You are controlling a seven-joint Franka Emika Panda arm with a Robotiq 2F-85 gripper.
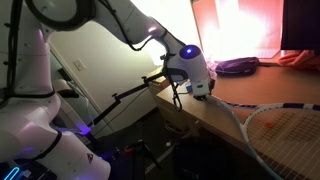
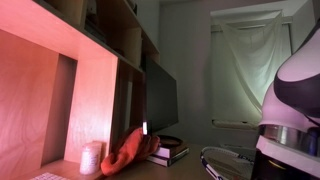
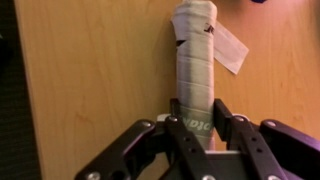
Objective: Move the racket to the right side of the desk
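Observation:
The racket is held above the wooden desk. Its grey-white taped handle runs up the middle of the wrist view. My gripper has both fingers pressed against the sides of the handle, shut on it. In an exterior view the gripper is at the desk's near edge on the handle, and the strung racket head extends to the lower right. In an exterior view the racket head's rim shows beside the robot arm.
A dark bag-like object and a monitor stand at the back of the desk. An orange-red cloth, stacked books and a white jar sit by shelves. The desk edge is to the handle's left.

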